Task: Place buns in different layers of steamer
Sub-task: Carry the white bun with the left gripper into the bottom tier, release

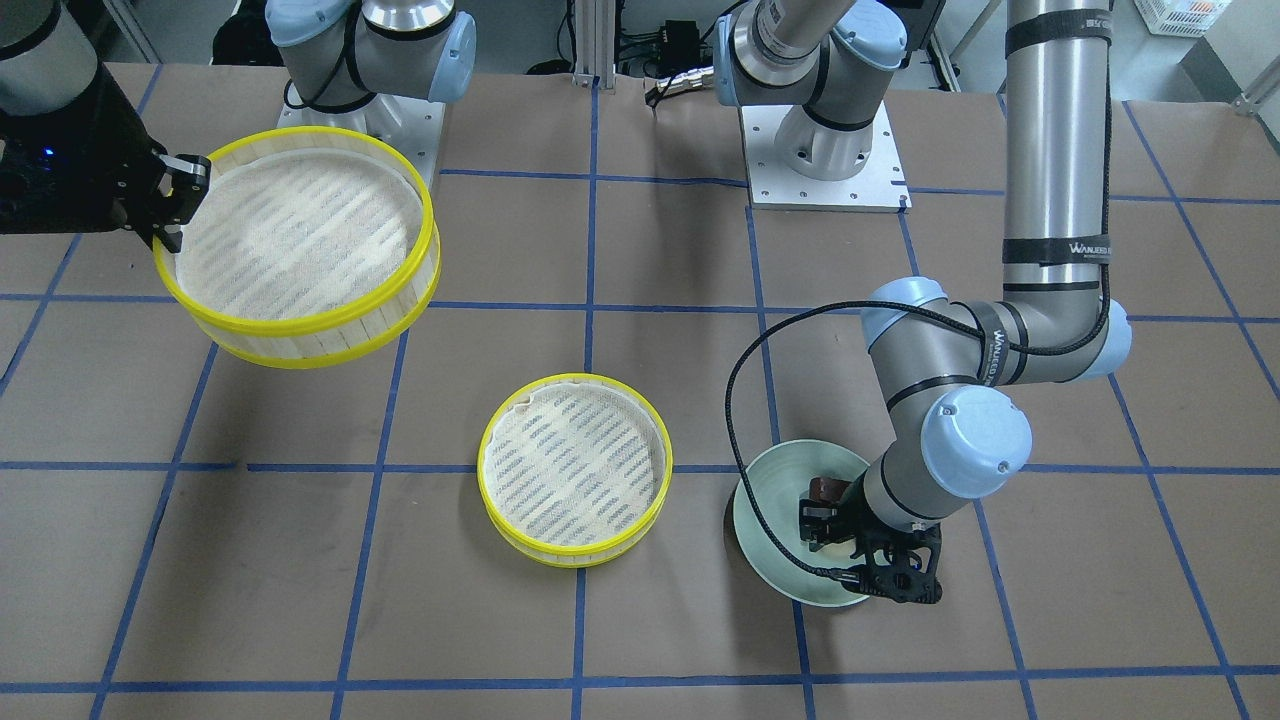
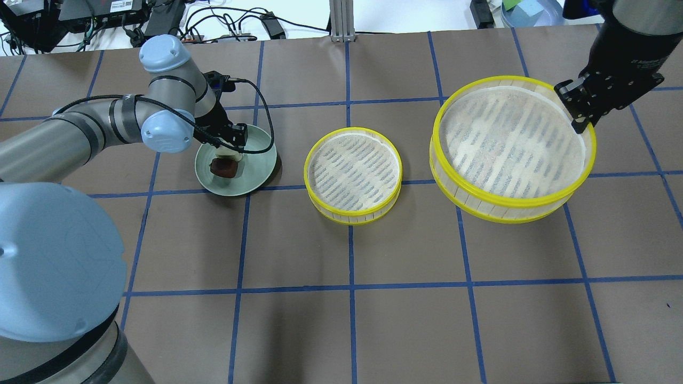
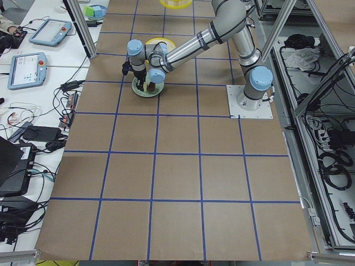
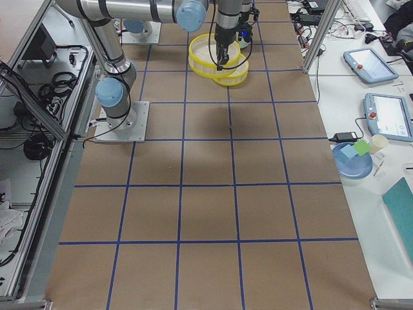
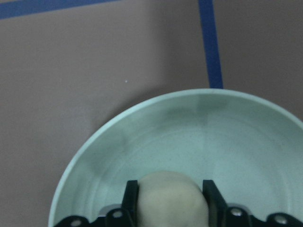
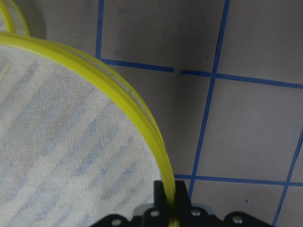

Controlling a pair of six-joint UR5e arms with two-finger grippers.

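Observation:
My left gripper [image 5: 171, 201] is down in the pale green plate [image 2: 260, 172], its fingers [image 5: 130, 198] close on either side of the cream-white bun [image 5: 171, 198]. The brown bun [image 2: 223, 167] lies next to it on the plate, also in the front view [image 1: 826, 489]. My right gripper [image 2: 578, 114] is shut on the yellow rim of one steamer tray [image 2: 511, 146] and holds it in the air, tilted; its rim runs between the fingers in the right wrist view [image 6: 166, 187]. The other steamer tray [image 2: 352, 174] stands empty on the table between the plate and the lifted tray.
The table is brown paper with a grid of blue tape lines [image 2: 349, 288]. The arm bases [image 1: 826, 150] stand at the robot's side. A black cable [image 1: 745, 430] loops from the left wrist beside the plate.

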